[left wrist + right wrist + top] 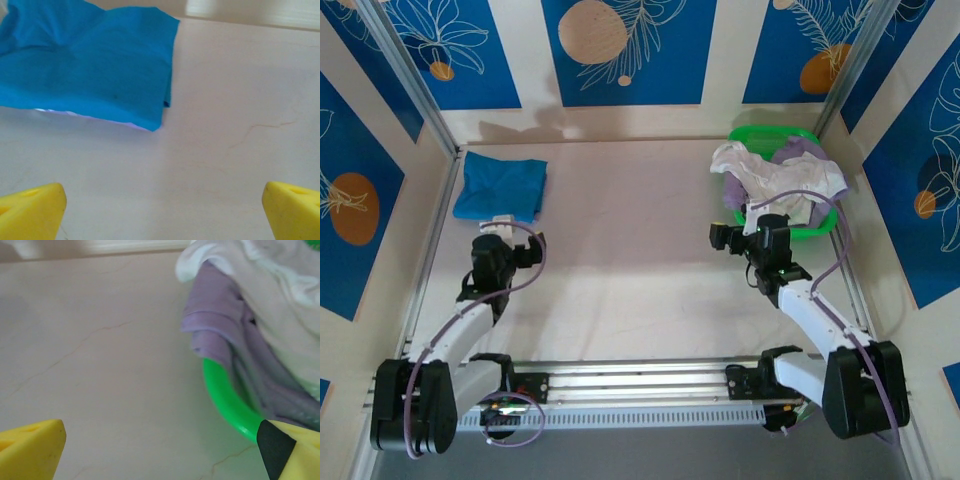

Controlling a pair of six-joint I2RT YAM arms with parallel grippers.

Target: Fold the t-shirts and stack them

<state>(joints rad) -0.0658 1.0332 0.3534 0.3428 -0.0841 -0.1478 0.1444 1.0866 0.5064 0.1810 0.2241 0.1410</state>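
Observation:
A teal-blue t-shirt (500, 187) lies folded flat at the table's back left. My left gripper (501, 224) hovers just in front of its near edge, open and empty. In the left wrist view the teal shirt (90, 65) fills the upper left, and bare table lies between the yellow fingertips (30, 210) of the left gripper (165, 212). At the back right, white and lilac t-shirts (780, 180) are heaped in a green basket (775, 133). My right gripper (769, 214) stands open at the basket's near rim. The lilac shirt (215, 325) droops over the rim (225, 400), with a white one (280, 300) above it, beyond my right gripper (162, 452).
The cream table (630, 230) stretches between the teal shirt and the basket. Metal frame posts and blue-patterned walls close in the left, back and right sides. The arm bases sit on a rail (640, 385) at the near edge.

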